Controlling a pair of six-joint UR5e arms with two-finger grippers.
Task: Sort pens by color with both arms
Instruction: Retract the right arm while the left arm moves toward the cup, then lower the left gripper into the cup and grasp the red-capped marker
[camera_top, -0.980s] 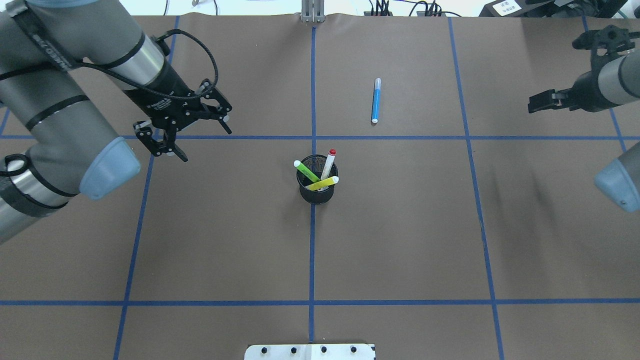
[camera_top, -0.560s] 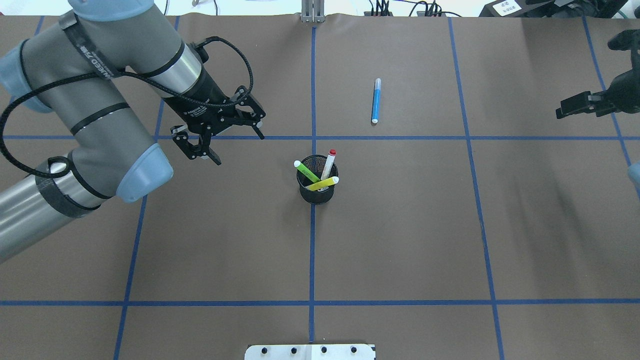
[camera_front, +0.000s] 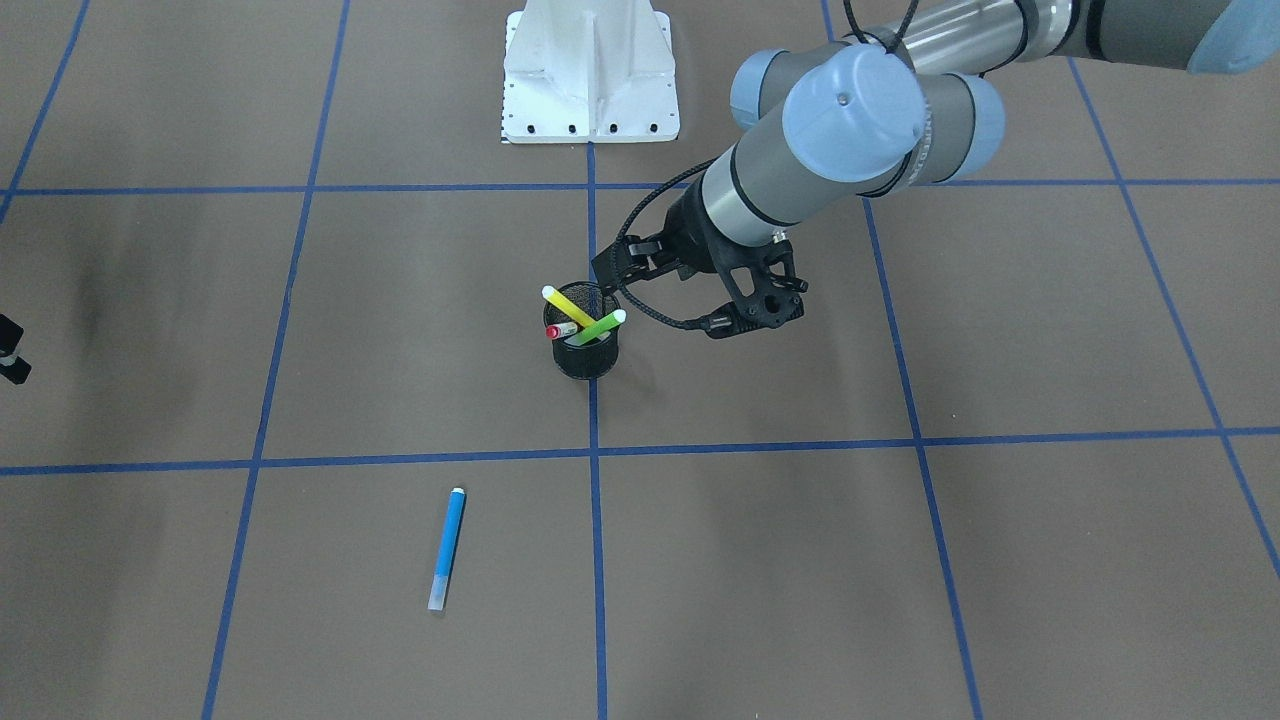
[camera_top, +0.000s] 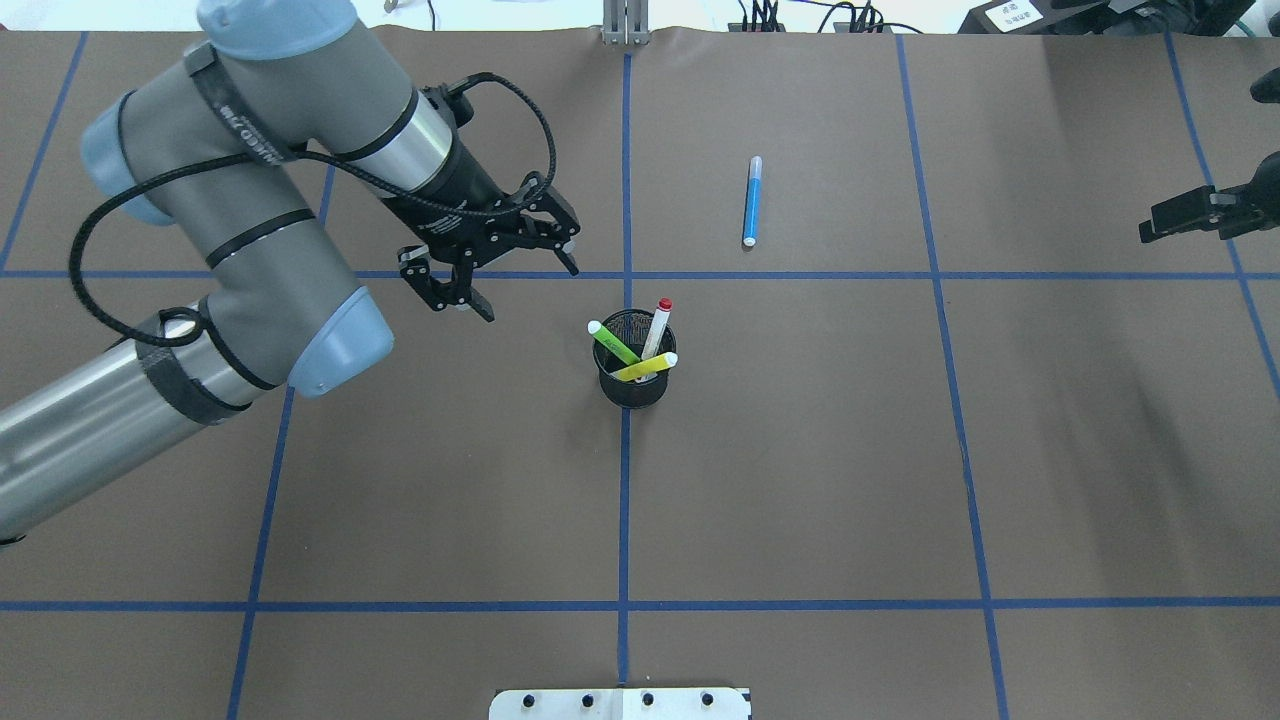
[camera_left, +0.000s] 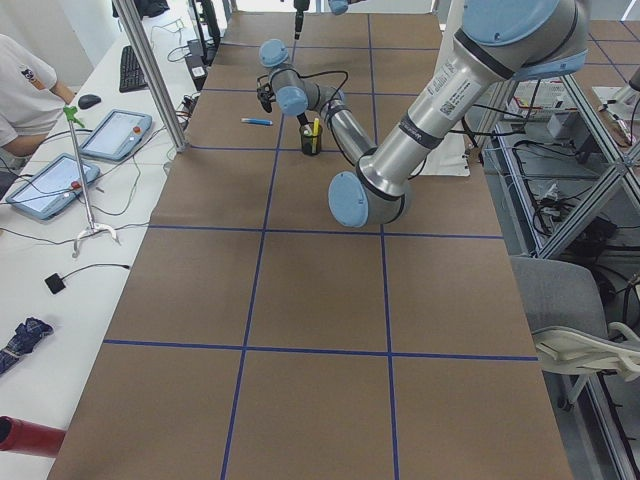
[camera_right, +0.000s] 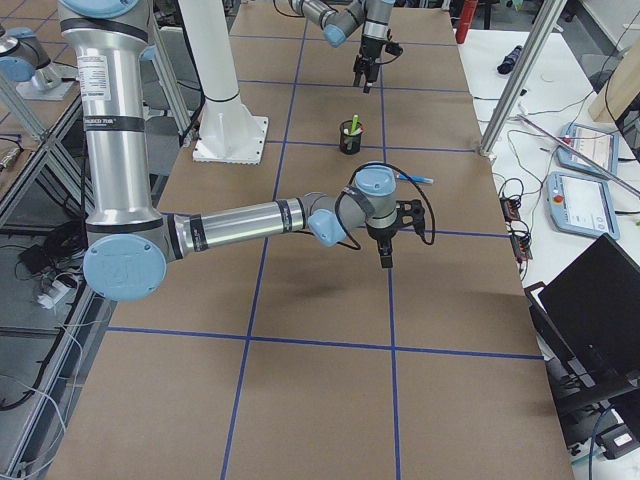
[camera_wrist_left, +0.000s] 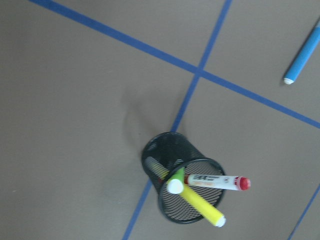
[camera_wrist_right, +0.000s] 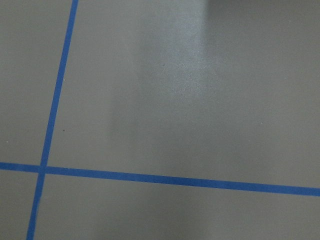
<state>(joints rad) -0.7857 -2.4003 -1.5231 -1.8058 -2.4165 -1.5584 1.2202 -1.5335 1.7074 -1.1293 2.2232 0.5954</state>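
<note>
A black mesh cup (camera_top: 632, 390) stands at the table's centre with three pens in it: a green highlighter (camera_top: 612, 343), a yellow highlighter (camera_top: 645, 367) and a red marker (camera_top: 658, 325). The blue pen (camera_top: 751, 200) lies flat by itself beyond the cup, to its right. My left gripper (camera_top: 527, 288) hangs open and empty just up and left of the cup; the left wrist view looks down on the cup (camera_wrist_left: 165, 155) and its pens. My right gripper (camera_top: 1165, 220) is at the far right edge, seen side-on, and it is open and empty.
Blue tape lines (camera_top: 626, 500) split the brown table into squares. The white mounting base (camera_front: 590, 70) sits at the robot's side. A metal post (camera_left: 150, 75) and a desk with tablets (camera_left: 110, 135) and a seated person border the table.
My left arm has swung right, bringing its open gripper close to the cup. The right arm has drawn back toward the right edge. The pens have not moved.
</note>
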